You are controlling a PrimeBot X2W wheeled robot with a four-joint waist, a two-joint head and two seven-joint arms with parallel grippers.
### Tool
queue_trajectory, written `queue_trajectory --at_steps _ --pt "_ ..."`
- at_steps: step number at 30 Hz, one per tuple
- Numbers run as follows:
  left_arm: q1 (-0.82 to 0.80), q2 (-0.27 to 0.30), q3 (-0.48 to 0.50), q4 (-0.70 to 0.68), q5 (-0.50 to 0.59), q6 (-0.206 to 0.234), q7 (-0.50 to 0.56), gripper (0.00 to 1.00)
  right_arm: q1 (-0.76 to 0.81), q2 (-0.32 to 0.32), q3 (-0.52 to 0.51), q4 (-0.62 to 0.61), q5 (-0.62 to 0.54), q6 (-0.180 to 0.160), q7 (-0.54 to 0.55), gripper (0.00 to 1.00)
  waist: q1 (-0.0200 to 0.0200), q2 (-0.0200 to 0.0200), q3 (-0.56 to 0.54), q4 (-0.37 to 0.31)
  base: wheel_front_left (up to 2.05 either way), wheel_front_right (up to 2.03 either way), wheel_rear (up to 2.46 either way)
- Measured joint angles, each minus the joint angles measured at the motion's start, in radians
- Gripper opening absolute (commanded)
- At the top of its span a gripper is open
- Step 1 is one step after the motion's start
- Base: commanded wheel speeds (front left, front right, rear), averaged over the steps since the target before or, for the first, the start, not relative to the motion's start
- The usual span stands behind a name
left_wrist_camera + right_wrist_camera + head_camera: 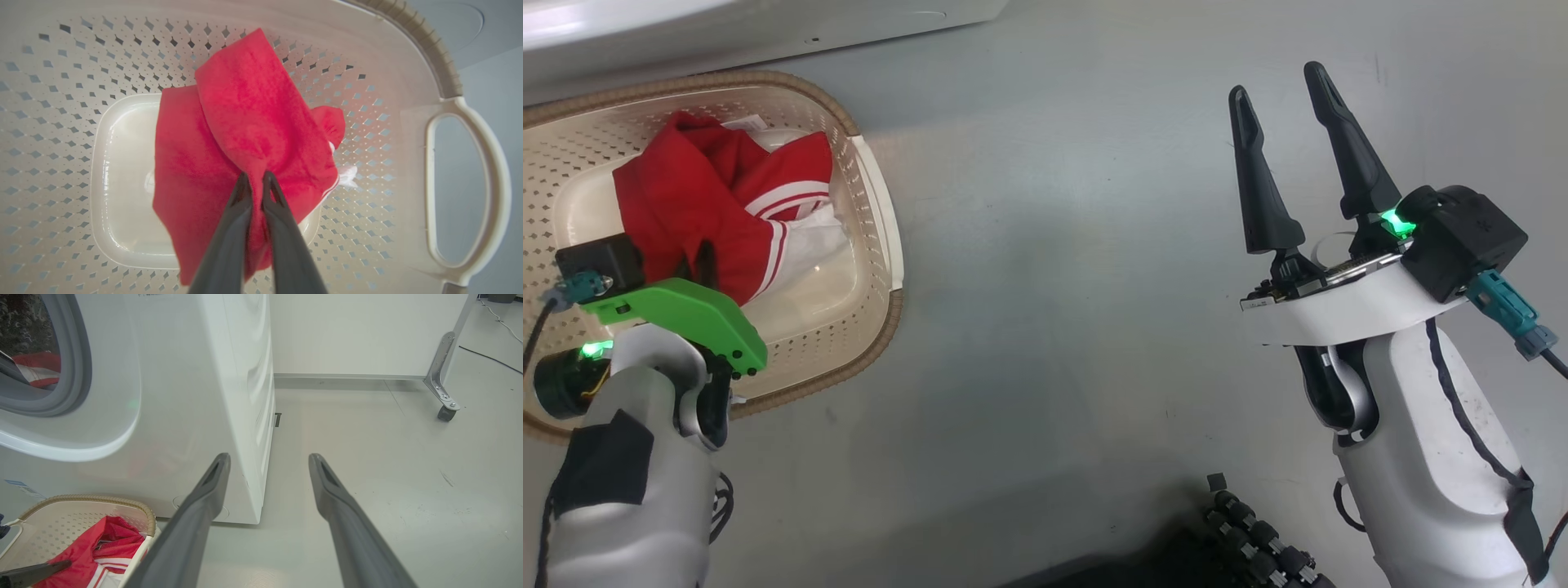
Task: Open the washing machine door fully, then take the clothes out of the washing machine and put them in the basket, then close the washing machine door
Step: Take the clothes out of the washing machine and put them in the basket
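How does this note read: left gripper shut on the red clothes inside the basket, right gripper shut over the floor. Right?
The right gripper is open, not shut, as the right wrist view shows. The left gripper is shut on the clothes inside the basket.

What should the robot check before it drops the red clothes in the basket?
1. Left gripper shut on clothes: ok.
2. Clothes over the middle of the basket: ok.
3. Right gripper open, apart from basket: ok.
4. Washer emptied: not ok, red fabric in the drum.
5. Door fully open: cannot tell.
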Motion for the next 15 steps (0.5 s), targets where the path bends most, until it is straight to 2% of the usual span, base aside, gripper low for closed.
queue_trajectory --at_steps 10,11,12,14,15 --pt "-0.026 -0.009 0.001 0.102 -0.023 -0.037 -0.012 0.00 -0.013 0.000 0.006 0.021 0.000 -0.001 0.000 1.00 0.0000 0.0000 -0.027 0.007 0.00 0.00 0.00" --pt "-0.026 -0.009 -0.001 0.111 -0.023 -0.040 -0.012 0.23 -0.013 0.000 0.007 0.022 0.000 -0.001 0.000 1.00 0.0000 0.0000 -0.033 0.008 0.00 0.00 0.00" --pt "-0.027 -0.009 -0.003 0.120 -0.022 -0.042 -0.012 0.34 -0.013 0.000 0.007 0.023 0.000 -0.001 0.000 1.00 0.0000 0.0000 -0.039 0.008 0.00 0.00 0.00" --pt "-0.027 -0.010 -0.008 0.135 -0.021 -0.047 -0.014 0.48 -0.013 0.000 0.007 0.032 0.000 -0.001 0.000 1.00 0.0000 0.0000 -0.052 0.011 0.00 0.00 0.00" --pt "-0.027 -0.010 -0.009 0.141 -0.021 -0.047 -0.017 0.74 -0.013 0.000 0.006 0.036 0.000 -0.001 0.000 1.00 0.0000 0.0000 -0.060 0.012 0.00 0.00 0.00"
